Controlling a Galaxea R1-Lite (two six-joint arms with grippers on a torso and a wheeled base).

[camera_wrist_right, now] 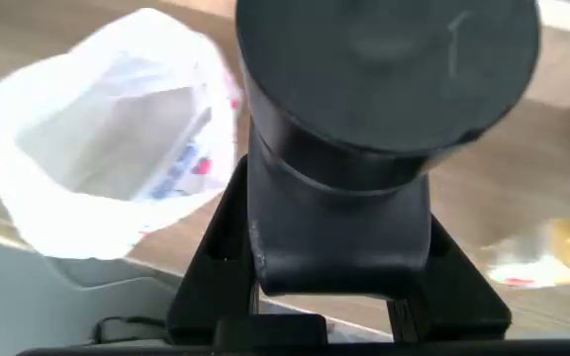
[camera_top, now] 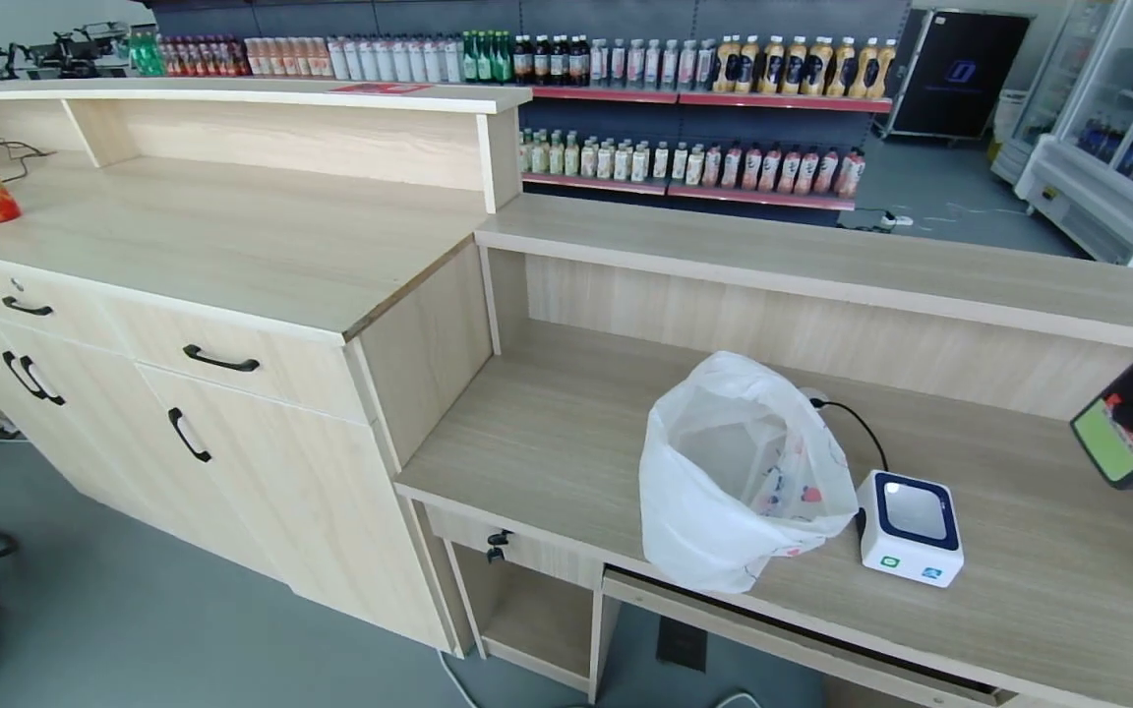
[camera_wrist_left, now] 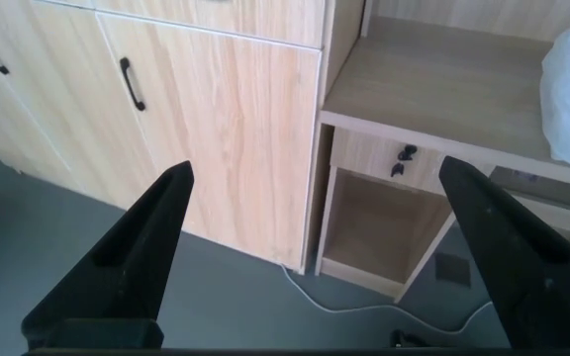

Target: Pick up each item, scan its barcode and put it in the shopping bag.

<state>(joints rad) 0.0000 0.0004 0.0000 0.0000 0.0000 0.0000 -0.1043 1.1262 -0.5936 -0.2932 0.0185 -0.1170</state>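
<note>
Right wrist view: right jaws clamped on dark container [camera_wrist_right: 364,188], shopping bag [camera_wrist_right: 87,188] nearby; left jaws apart.

The dark container [camera_wrist_right: 364,129] in our right gripper [camera_wrist_right: 336,297] hides the fingertips from us, and the head view's edge cuts it off. Near the gripper a pale bottle [camera_wrist_right: 547,252] is only a blur. We cannot identify the contents of the shopping bag [camera_wrist_right: 117,138].
</note>
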